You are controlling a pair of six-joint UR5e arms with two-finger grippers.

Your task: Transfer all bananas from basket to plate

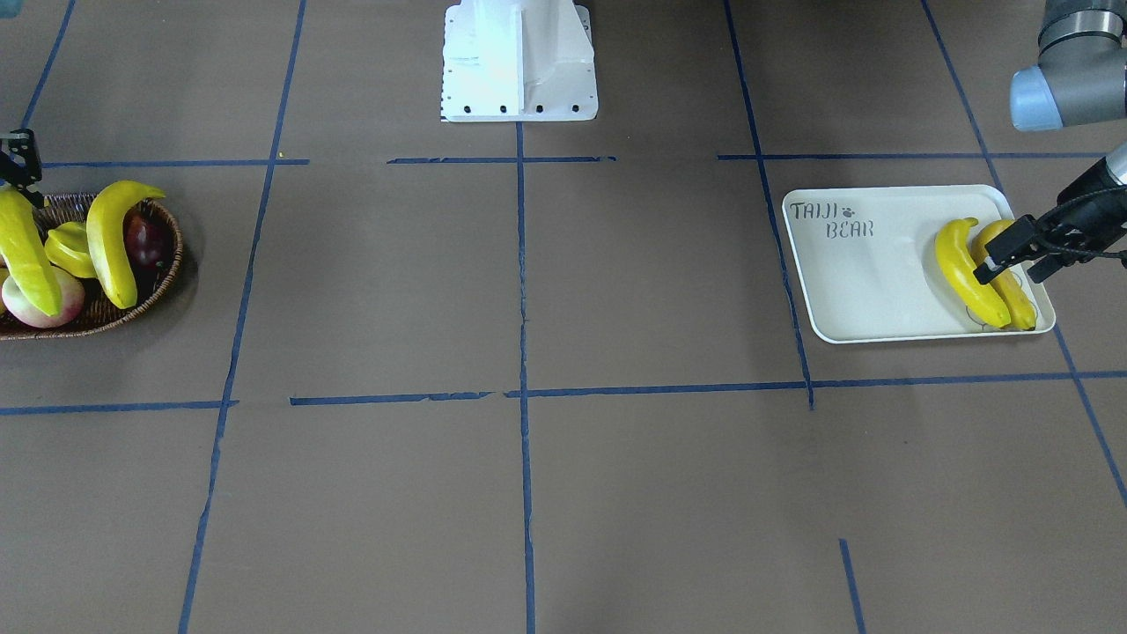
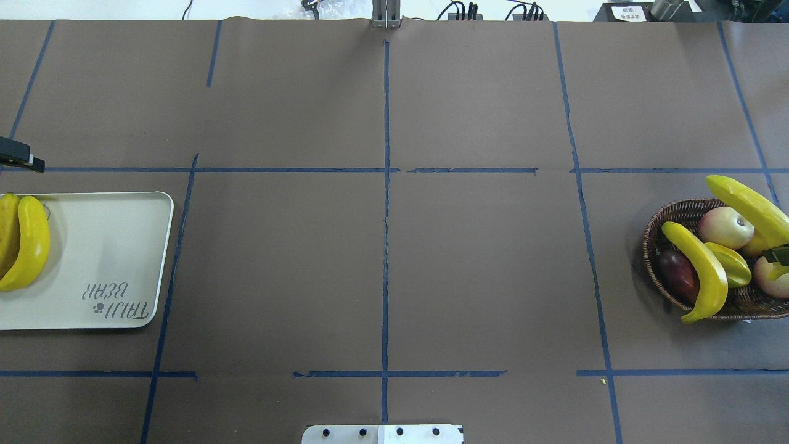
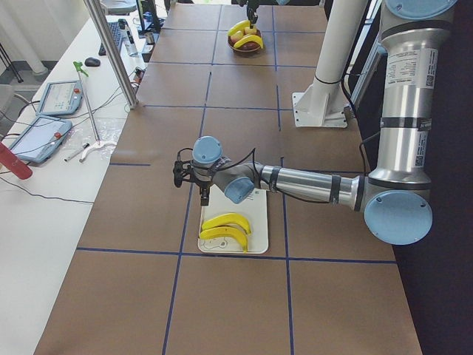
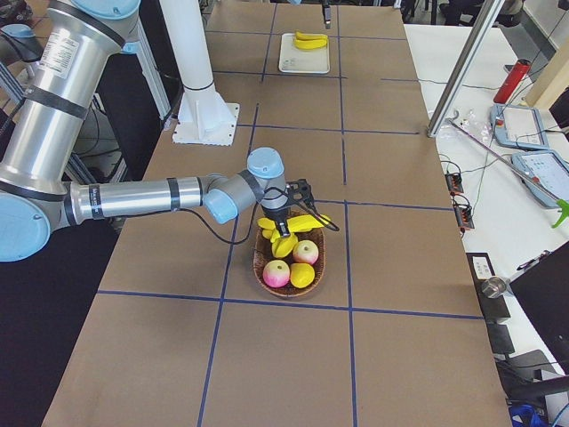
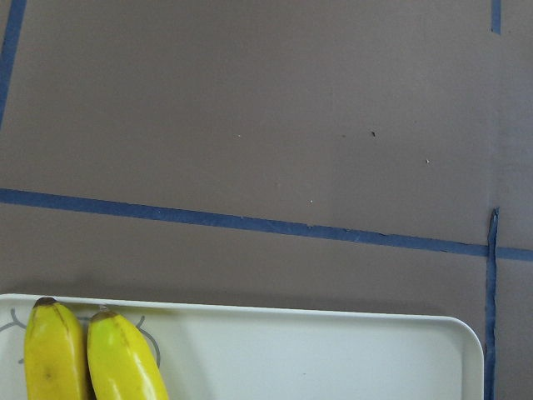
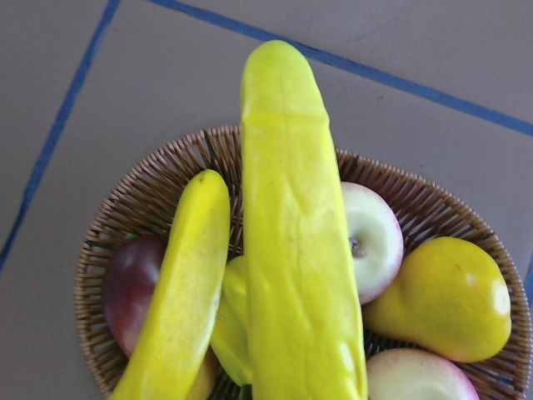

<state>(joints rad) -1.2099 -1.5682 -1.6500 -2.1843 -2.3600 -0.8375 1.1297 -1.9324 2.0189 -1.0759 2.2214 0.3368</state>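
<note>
Two bananas [image 1: 968,273] lie on the plate [image 1: 867,282]; two are at the basket [image 1: 172,264].
The left gripper [image 1: 1017,262] is spread, holding nothing, just above that pair; the right gripper [image 1: 19,163] pinches one banana [image 1: 22,255] by its end, the basket right below; another banana [image 1: 110,233] lies beside it.

- A brown paper-covered worktop [image 2: 277,277] is crossed by a grid of blue tape lines [image 2: 386,185].
- In the exterior left view, a white side table [image 3: 37,244] at nine o'clock carries two tablets [image 3: 60,96].
- A metal pole [image 3: 111,52] stands at eleven o'clock.
</note>
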